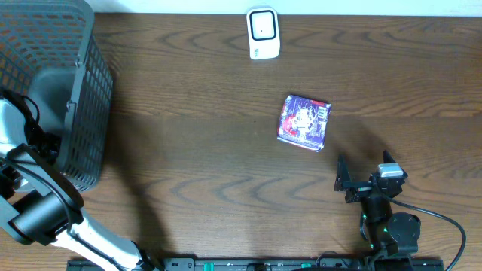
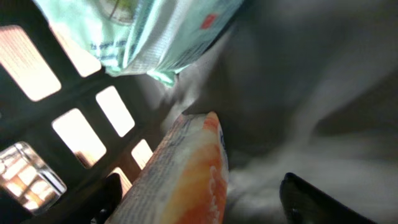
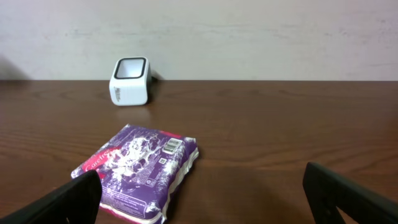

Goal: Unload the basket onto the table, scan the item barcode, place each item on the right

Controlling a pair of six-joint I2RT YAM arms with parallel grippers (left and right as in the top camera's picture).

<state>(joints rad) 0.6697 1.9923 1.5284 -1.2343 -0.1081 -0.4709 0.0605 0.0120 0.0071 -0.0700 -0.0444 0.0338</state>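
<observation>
Upper left of the overhead view: a dark mesh basket [image 1: 90, 90] on the wooden counter [image 1: 196, 173], with the left arm reaching into it from the lower left. Left gripper [image 2: 202, 183] hidden from above. Seen from its own wrist camera, deep inside the basket: dark fingers [image 2: 109, 196] at the lower left and lower right corners of the frame, standing apart, not clamped on anything. Between them, the end of an orange packet [image 2: 193, 168], leaning up from the bottom edge towards the centre, just beside the lower-left finger and clear of the lower-right one. Above it, across the top of the frame, a pale green packet [image 2: 149, 37], near the mesh wall.

Top centre of the overhead view: a small white scanner [image 1: 263, 34], upright near the counter's far edge. Right of centre: a purple packet [image 1: 305, 122], flat on the counter, well apart from both scanner and basket. In the right wrist view, a white barcode label [image 3: 173, 145] facing up on it.

Lower right of the overhead view: right gripper [image 1: 364, 172], spread wide and empty, pointed towards the purple packet, near it without touching.
</observation>
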